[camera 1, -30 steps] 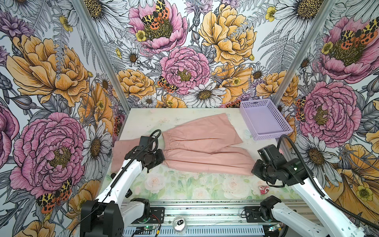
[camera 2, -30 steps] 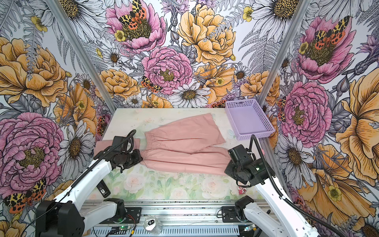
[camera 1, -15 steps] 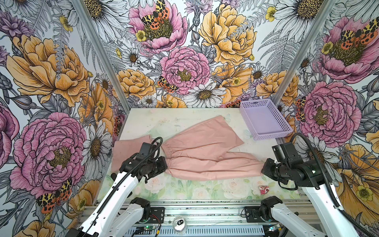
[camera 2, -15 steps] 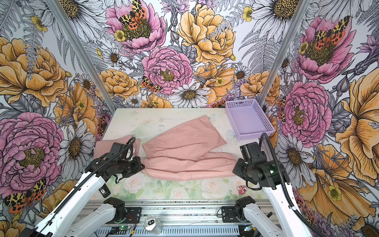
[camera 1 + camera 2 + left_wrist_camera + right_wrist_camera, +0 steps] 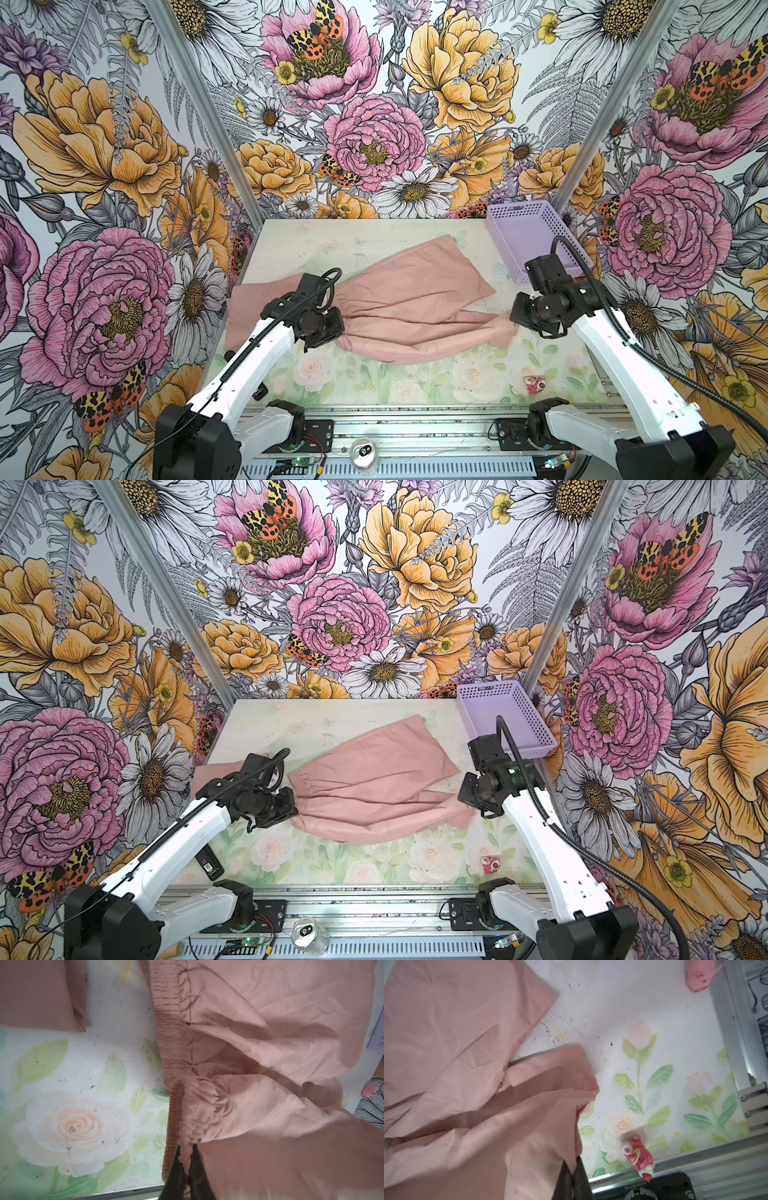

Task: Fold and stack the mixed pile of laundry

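A dusty-pink elastic-waist garment [image 5: 415, 307] [image 5: 374, 787] lies spread across the middle of the table, its two legs pointing right. My left gripper [image 5: 340, 332] [image 5: 294, 808] [image 5: 186, 1147] is shut on the gathered waistband [image 5: 176, 1043] at its near corner. At the other end, my right gripper [image 5: 514, 320] [image 5: 462, 796] [image 5: 574, 1164] is shut on the hem of the near leg. The near leg hangs a little off the table between the two grips. A second pink garment [image 5: 249, 303] [image 5: 208, 773] [image 5: 41, 993] lies folded at the table's left edge, partly behind my left arm.
A lilac perforated basket [image 5: 532, 237] [image 5: 507, 721] stands at the back right corner. A small red-and-white toy [image 5: 534, 384] [image 5: 490, 864] [image 5: 638, 1156] lies near the front right edge, and a pink toy [image 5: 699, 974] by the rail. A black device [image 5: 210, 862] rests front left.
Both grippers stayed shut on the garment. The left one has moved right and the right one up and back; the garment has barely turned, and its far leg still slants toward the basket.
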Robot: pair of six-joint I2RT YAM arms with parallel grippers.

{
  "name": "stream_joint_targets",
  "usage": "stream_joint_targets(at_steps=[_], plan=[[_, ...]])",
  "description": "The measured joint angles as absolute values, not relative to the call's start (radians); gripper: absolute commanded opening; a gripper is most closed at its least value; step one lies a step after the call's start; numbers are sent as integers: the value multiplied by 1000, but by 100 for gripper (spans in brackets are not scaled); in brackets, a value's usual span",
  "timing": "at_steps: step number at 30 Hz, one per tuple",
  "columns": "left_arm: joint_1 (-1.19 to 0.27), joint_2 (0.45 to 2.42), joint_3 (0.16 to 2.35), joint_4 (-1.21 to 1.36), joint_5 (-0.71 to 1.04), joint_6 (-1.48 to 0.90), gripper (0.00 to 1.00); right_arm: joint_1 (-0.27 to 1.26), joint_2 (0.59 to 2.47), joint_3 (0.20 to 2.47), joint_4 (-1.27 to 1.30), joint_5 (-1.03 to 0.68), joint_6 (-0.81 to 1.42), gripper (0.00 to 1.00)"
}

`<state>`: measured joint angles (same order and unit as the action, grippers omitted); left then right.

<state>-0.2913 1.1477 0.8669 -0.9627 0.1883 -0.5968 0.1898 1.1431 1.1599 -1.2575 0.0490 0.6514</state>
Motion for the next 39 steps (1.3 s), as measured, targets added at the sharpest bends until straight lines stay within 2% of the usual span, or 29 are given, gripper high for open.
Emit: stream_joint_targets(at_steps=[9, 12, 13, 14, 16, 18, 20, 23, 31, 39], plan=[[-215, 1305, 918, -864, 173, -525, 1, 149, 1368, 1268, -1122, 51, 565, 0], [-192, 1344, 921, -831, 175, -519, 4, 143, 1429, 1328, -1090, 47, 553, 0], [-187, 1362, 931, -824, 175, -516, 8, 143, 1454, 1350, -1079, 44, 550, 0], [-186, 1376, 941, -818, 176, -512, 18, 143, 1478, 1370, -1070, 43, 546, 0], [-186, 1418, 967, -793, 176, -494, 46, 143, 1533, 1409, -1050, 35, 535, 0], [-186, 1444, 973, -765, 175, -492, 61, 143, 1578, 1430, -1032, 28, 529, 0], [-191, 1449, 964, -749, 172, -494, 71, 143, 1613, 1439, -1024, 21, 522, 0], [-192, 1394, 902, -701, 167, -501, 72, 143, 1636, 1439, -1016, 16, 516, 0], [-192, 1095, 663, -611, 151, -589, 73, 139, 1637, 1439, -1003, -2, 502, 0], [-199, 870, 533, -580, 117, -673, 68, 104, 1640, 1439, -992, -20, 491, 0]])
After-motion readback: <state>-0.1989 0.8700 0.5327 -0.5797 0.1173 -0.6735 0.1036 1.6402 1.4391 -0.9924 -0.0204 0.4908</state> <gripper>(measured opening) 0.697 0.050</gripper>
